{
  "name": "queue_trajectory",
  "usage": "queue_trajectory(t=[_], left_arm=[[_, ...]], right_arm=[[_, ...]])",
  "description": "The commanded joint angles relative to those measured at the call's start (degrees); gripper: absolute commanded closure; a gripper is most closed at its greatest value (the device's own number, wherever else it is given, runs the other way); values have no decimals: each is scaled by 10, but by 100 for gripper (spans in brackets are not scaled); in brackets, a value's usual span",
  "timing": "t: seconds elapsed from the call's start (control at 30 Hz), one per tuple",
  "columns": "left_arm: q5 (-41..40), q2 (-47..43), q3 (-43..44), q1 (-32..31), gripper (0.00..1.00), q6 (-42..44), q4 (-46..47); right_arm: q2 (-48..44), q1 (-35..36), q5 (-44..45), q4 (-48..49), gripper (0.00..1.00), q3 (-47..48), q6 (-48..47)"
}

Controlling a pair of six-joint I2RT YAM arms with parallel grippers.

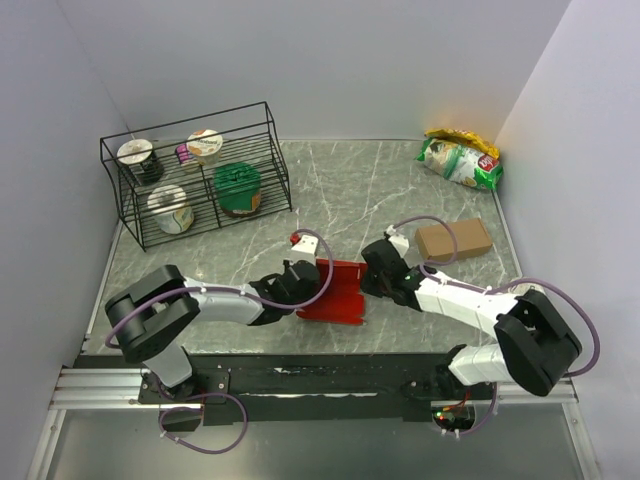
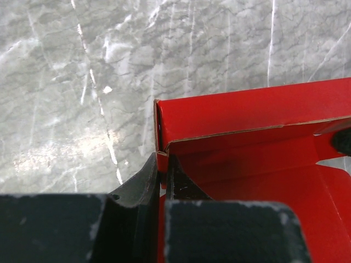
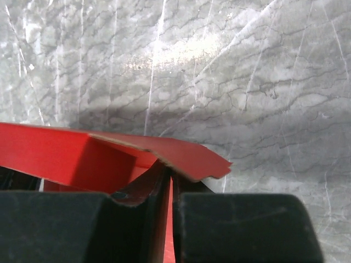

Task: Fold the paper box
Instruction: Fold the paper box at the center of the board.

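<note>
The paper box is bright red card, partly folded, lying on the marble table between the two arms. My left gripper is shut on its left wall. In the left wrist view the fingers pinch the wall's corner, and the red box opens out to the right. My right gripper grips the right side. In the right wrist view a thin red wall runs up between the closed jaws, and a bent red flap overhangs the fingertips.
A black wire rack holding several cups and tubs stands at the back left. A plain brown cardboard box lies just behind the right arm. A green and yellow snack bag sits at the back right corner.
</note>
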Motion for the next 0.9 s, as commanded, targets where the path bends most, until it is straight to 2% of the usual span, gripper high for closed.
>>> queue_trajectory(t=[0.0,0.4,0.7,0.87], left_arm=[[2,13,34,-14,99,9,2],[17,21,49,-19,99,4,-4],[30,17,44,-19,99,0,5],[31,20,45,-20,99,-3,3]], right_arm=[[12,12,20,13,91,35,5],[51,40,23,23,91,58,21],[42,45,30,59,78,44,21],[47,45,33,55,76,49,20]])
